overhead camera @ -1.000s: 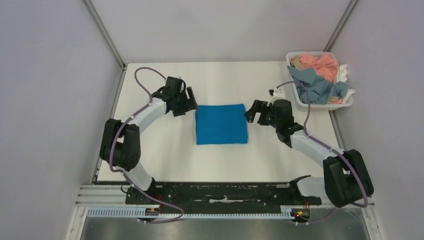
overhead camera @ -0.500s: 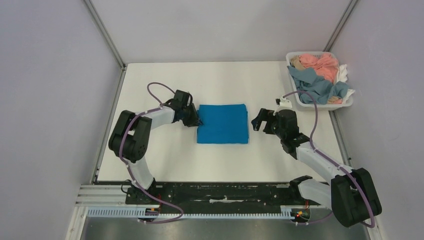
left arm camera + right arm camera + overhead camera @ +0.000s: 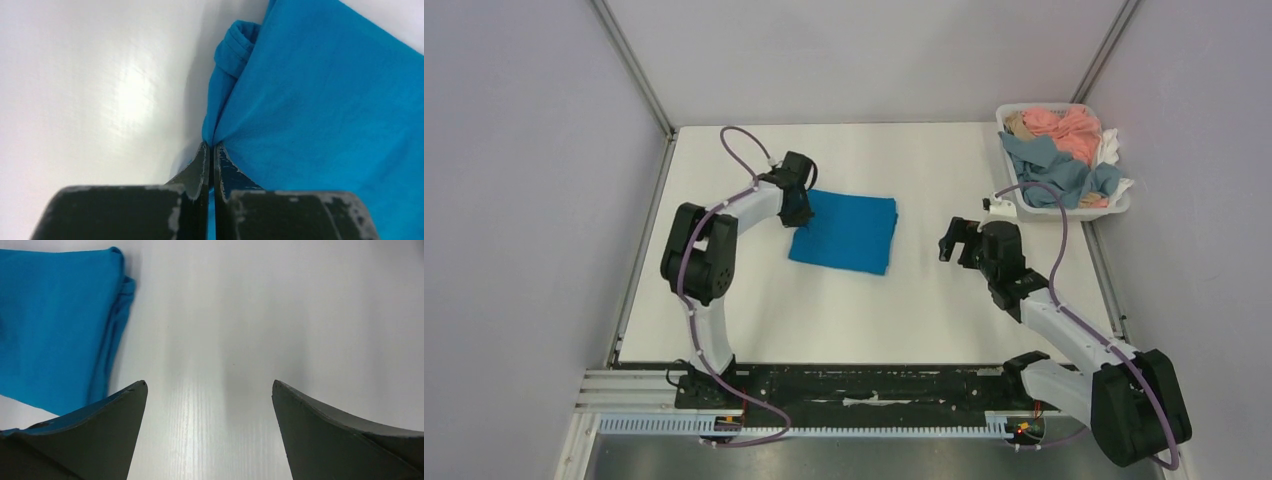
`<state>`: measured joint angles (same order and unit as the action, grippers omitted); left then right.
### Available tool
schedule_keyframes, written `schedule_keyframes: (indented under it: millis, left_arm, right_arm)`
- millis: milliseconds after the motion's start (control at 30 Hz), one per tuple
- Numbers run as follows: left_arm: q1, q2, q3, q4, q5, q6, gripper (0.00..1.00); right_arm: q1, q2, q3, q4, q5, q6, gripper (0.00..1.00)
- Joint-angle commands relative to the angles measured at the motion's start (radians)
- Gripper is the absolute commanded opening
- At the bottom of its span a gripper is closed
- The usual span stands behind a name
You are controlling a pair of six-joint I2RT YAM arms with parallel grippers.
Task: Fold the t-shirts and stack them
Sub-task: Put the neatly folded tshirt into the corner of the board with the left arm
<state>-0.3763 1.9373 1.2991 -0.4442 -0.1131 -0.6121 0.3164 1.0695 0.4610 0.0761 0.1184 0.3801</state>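
So the blue t-shirt [image 3: 849, 232] sits folded into a rough rectangle on the desk [image 3: 824, 310], left of centre and skewed a bit, not square to the edges. The left gripper [image 3: 212, 146] is clamped shut on its left edge. The wrist view shows the fabric bunching into a little pucker right where the jaws meet, with a rolled bit of hem just beyond. The right gripper [image 3: 209, 382] is spread wide over bare desk, holding nothing, well apart from the shirt's right side.

Up in the far right corner there's a basket [image 3: 1074, 213] with a pile of clothes [image 3: 1064, 128] in it, pink, grey-blue and some white, so my guess is one shirt is done and several are left.

Handling-wise, this thing is light and totally floppy. It'll slide easily on that smooth desk, but being held at one edge like this, the layers could peel apart or the whole fold could swing round. If it were me I'd pinch through all the layers at a folded edge, low to the desk, and drag it rather than lift it. Grabbing just the top layer would probably undo the fold. No fragility worries, just sloppiness.
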Motion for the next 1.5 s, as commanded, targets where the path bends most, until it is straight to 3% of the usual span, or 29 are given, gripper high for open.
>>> schedule_keyframes:
  millis: [0,233,667,867,1233,1333,1367,1400,1433,1467]
  left_arm:
    - [0.074,0.082,0.165,-0.163,-0.31,0.167,0.02]
    - [0.179,0.306,0.508,-0.29,-0.417,0.367,0.02]
    - [0.375,0.543,0.891,-0.251,-0.494,0.651,0.02]
    - [0.472,0.587,0.972,-0.228,-0.508,0.666,0.02]
    - [0.523,0.623,1.055,-0.172,-0.491,0.652,0.02]
    - [0.524,0.609,1.069,-0.174,-0.501,0.634,0.14]
    - [0.524,0.6,1.073,-0.191,-0.51,0.622,0.27]
    - [0.524,0.582,1.072,-0.209,-0.512,0.578,0.54]
    - [0.524,0.563,1.062,-0.221,-0.507,0.551,0.72]
    - [0.524,0.535,1.053,-0.235,-0.496,0.53,0.78]
  right_arm:
    - [-0.003,-0.053,-0.008,-0.014,0.155,-0.033,0.98]
    - [-0.004,-0.085,-0.017,-0.029,0.228,-0.056,0.98]
    - [-0.009,-0.079,-0.021,-0.044,0.29,-0.074,0.98]
    - [-0.008,-0.069,-0.01,-0.063,0.326,-0.076,0.98]
    - [-0.008,-0.08,0.011,-0.142,0.439,-0.084,0.98]
    - [-0.008,-0.096,0.015,-0.16,0.461,-0.078,0.98]
    - [-0.008,-0.098,0.021,-0.175,0.475,-0.068,0.98]
    - [-0.009,-0.104,0.029,-0.194,0.484,-0.062,0.98]
    - [-0.009,-0.111,0.033,-0.207,0.49,-0.057,0.98]
    - [-0.009,-0.12,0.037,-0.216,0.495,-0.053,0.98]
